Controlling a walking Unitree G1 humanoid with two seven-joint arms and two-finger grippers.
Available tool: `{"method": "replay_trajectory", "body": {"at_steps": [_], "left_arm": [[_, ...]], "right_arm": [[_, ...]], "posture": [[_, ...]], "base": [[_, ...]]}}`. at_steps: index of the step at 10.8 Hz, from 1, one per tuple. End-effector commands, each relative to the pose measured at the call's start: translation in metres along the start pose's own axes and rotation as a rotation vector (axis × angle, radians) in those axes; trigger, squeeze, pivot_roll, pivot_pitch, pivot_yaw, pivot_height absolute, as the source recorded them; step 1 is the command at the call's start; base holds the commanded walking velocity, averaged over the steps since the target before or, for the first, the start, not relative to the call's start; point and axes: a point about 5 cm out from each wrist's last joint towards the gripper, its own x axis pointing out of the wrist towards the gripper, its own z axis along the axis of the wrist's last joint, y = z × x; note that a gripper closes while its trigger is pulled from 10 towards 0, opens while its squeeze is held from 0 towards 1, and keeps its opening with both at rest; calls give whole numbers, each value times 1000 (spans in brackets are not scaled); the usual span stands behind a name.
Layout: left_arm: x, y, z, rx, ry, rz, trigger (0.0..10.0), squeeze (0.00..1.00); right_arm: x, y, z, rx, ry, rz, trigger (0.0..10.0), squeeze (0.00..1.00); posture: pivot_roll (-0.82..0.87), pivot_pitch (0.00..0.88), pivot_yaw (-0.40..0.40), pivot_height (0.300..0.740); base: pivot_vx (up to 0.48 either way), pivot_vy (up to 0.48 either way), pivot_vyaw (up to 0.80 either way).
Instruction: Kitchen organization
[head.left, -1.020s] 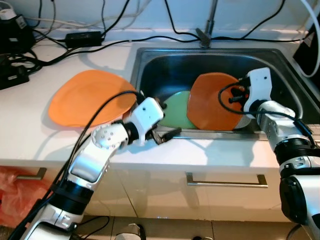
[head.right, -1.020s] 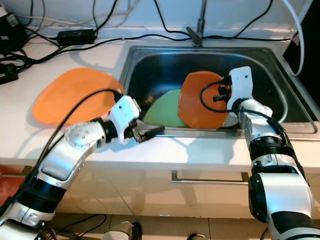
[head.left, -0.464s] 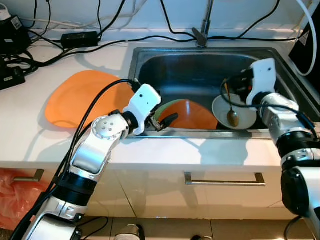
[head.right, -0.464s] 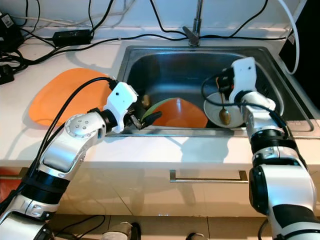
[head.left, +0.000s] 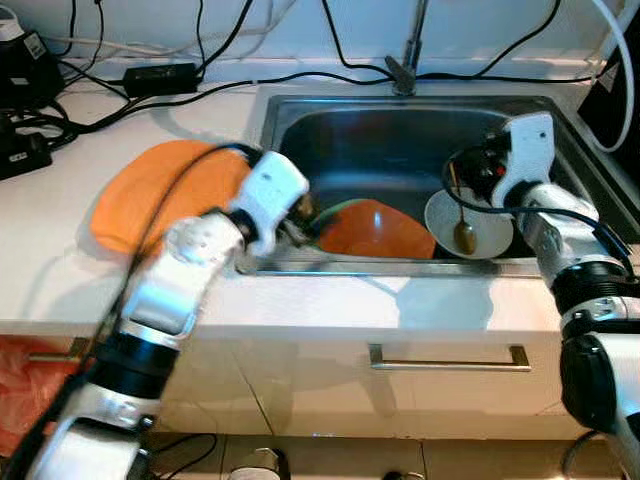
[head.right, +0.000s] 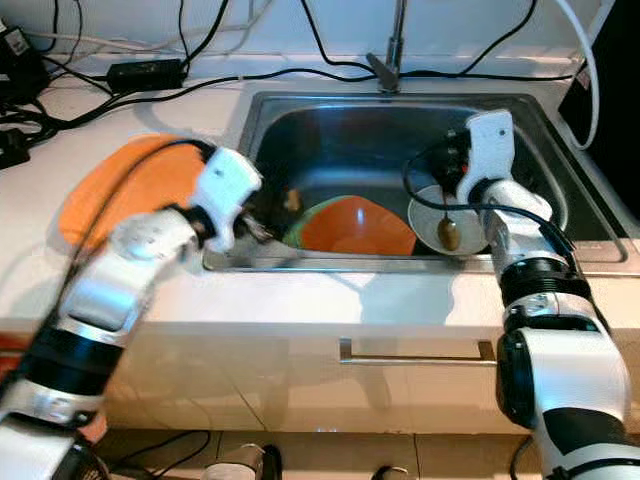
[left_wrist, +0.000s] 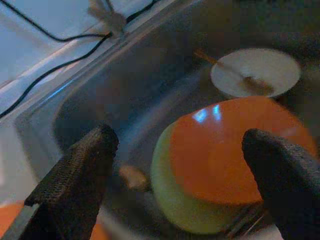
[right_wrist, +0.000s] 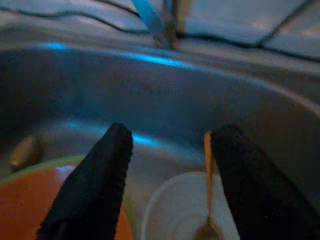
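Both claws are spread and empty: left claw (left_wrist: 175, 165) at the sink (head.left: 380, 140) front-left rim, right claw (right_wrist: 170, 165) above the white bowl (head.left: 468, 226). Inside the sink, the orange plate (head.left: 372, 230) lies on the green plate (left_wrist: 175, 210). A spoon (head.left: 462, 222) rests in the bowl, handle pointing toward the faucet (head.left: 408, 60).

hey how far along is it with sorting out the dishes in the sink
Done so far: one orange plate lies on the counter beside the sink. In hand: nothing; the left gripper is open at the sink's left edge, the right gripper open above the white bowl. Left: in the sink, a second orange plate on a green plate, and the bowl with its spoon.
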Motion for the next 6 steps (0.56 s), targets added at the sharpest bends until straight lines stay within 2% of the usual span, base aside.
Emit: {"method": "replay_trajectory", "body": {"at_steps": [1, 2, 3, 4, 5, 6], "left_arm": [[-6, 11, 3, 53, 27, 34, 10000, 1000], [-11, 18, 3, 99, 60, 43, 10000, 1000], [-13, 21, 4, 121, 62, 41, 10000, 1000], [-21, 31, 3, 159, 76, 63, 10000, 1000], [-24, 34, 1, 175, 91, 65, 10000, 1000], [-33, 37, -4, 181, 115, 66, 10000, 1000]], "right_arm": [[1, 8, 5, 15, -13, 53, 10000, 1000], [0, 13, 3, 92, -18, 89, 10000, 1000], [0, 13, 2, 121, -18, 89, 10000, 659], [-1, 11, 3, 133, -18, 79, 10000, 0], [-2, 11, 4, 108, -15, 79, 10000, 0], [-3, 10, 5, 122, -11, 73, 10000, 0]], "posture": [[242, 74, 35, 740], [244, 71, 36, 740], [251, 67, 37, 740], [254, 65, 38, 740], [255, 63, 39, 740], [257, 62, 40, 740]], "base": [[0, 0, 0], [0, 0, 0], [0, 0, 0], [0, 0, 0], [0, 0, 0], [0, 0, 0]]}}
